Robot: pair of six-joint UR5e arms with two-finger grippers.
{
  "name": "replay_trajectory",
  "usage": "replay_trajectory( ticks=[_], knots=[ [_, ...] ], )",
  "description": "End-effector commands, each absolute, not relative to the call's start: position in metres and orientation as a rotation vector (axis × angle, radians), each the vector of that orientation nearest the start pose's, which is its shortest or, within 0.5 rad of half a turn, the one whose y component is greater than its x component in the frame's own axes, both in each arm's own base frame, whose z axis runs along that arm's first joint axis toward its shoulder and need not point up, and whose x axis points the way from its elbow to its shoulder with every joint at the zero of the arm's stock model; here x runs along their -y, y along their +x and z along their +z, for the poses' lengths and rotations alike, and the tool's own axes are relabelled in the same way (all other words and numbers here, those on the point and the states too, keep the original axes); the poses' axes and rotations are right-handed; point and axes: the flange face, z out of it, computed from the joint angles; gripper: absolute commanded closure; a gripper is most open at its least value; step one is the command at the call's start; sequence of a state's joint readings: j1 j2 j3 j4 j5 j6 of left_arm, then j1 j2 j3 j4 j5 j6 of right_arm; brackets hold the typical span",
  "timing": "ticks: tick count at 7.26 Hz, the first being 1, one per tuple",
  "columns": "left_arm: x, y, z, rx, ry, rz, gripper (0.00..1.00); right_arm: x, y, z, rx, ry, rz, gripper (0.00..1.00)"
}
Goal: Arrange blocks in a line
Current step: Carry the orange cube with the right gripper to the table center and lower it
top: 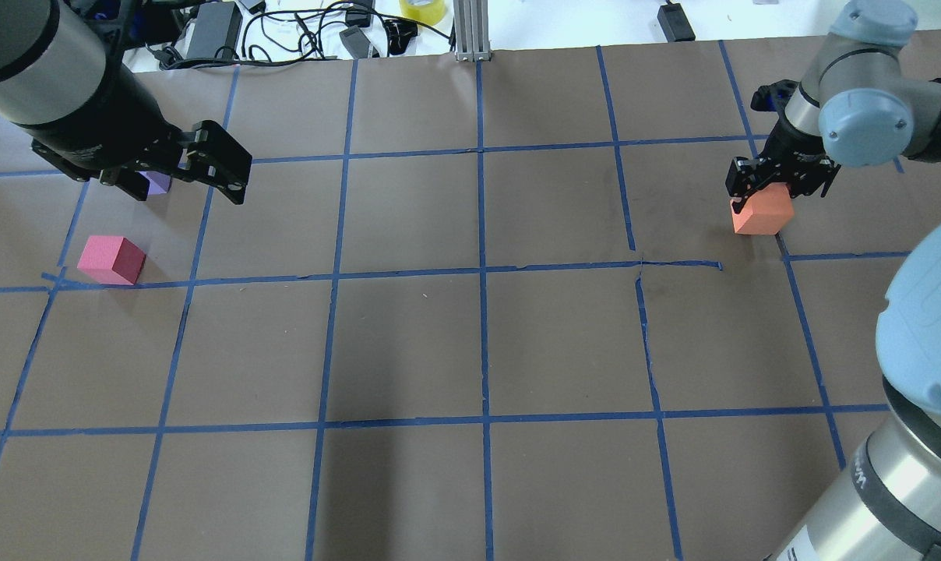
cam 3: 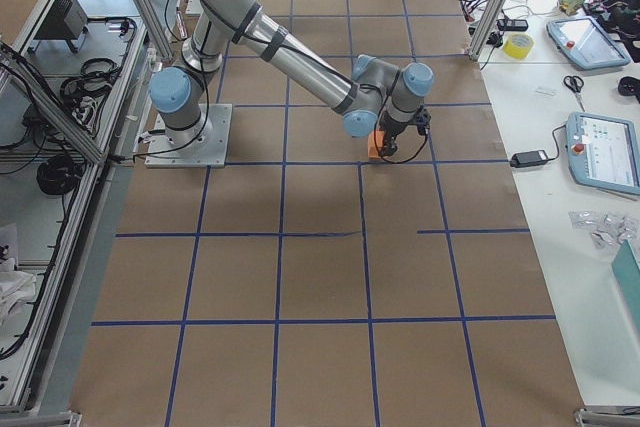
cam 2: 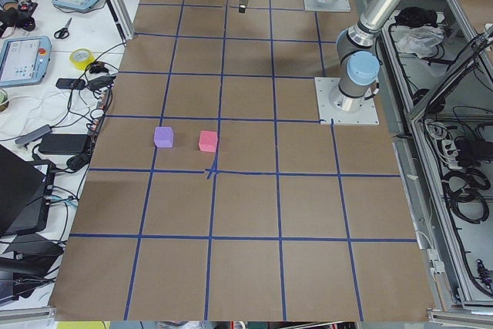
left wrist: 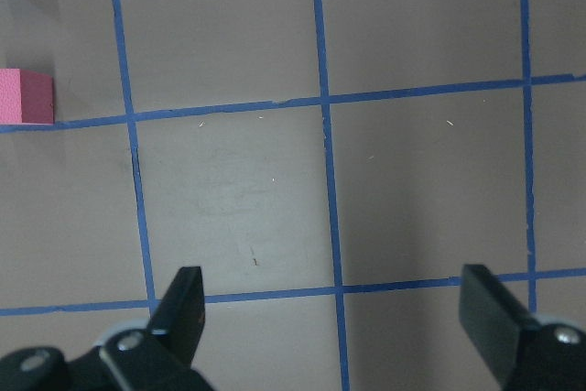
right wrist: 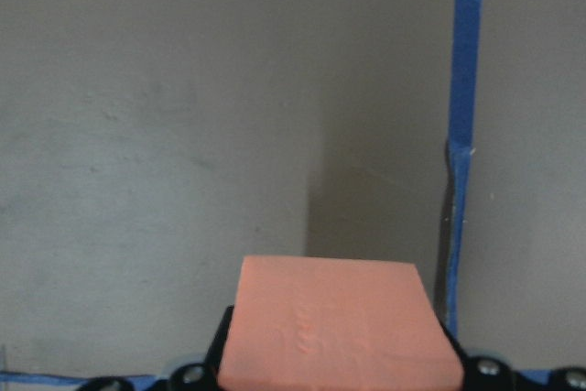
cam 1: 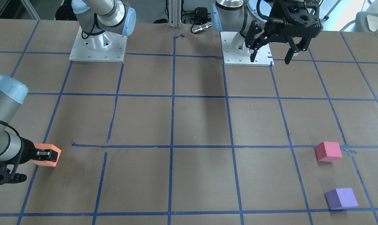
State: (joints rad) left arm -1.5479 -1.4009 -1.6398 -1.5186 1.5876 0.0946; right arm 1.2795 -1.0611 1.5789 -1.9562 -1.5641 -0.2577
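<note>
Right hand [top: 768, 195]: clenched on the orange block [top: 763, 216], jaws pressed on two opposite faces, at the far right of the desk [top: 470, 351]. Whether the block rests on the desk or is raised just off it cannot be told.

Left hand [top: 184, 175]: released, jaws spread wide and holding nothing, hung above the desk's left side.

Pinkish-red block [top: 112, 259] and purple block [top: 159, 181]: near each other on the left, well apart from the orange one. The purple block is partly hidden under the left hand in the overhead view.

Step judged to be in hand: transport of the orange block toward the other two.

Notes for doing it well:
- The line is best taken from the pink–purple pair, with the orange block set on its extension at like spacing.
- The block should be lifted clear before travel, so that foam is not dragged.
- Release should be made only once the lower face is flat down.
- The left arm should be kept clear of the approach.
</note>
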Motion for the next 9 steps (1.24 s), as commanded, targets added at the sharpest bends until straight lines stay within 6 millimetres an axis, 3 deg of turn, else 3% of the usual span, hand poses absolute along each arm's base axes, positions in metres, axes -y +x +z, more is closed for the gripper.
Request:
replay_trajectory(
  ticks=[1,2,4,5,6,9],
  knots=[
    [0.435,-0.122,0.537,-3.105,0.110,-0.234,0.00,0.639,0.050,0.263,-3.112,0.153,0.151,1.00],
    [0.435,-0.121,0.537,-3.104,0.110,-0.234,0.00,0.634,0.109,0.271,-3.119,0.230,0.123,1.00],
    [0.436,-0.122,0.536,-3.104,0.110,-0.232,0.00,0.639,0.186,0.296,-3.119,0.228,0.031,1.00],
    [0.437,-0.121,0.536,-3.104,0.107,-0.229,0.00,0.638,0.230,0.287,-3.127,0.174,0.025,1.00],
    [0.437,-0.122,0.535,-3.106,0.108,-0.227,0.00,0.644,0.264,0.284,-3.125,0.104,-0.006,1.00],
    [0.437,-0.121,0.535,-3.102,0.102,-0.229,0.00,0.655,0.326,0.269,-3.091,0.068,-0.026,1.00]
  ],
)
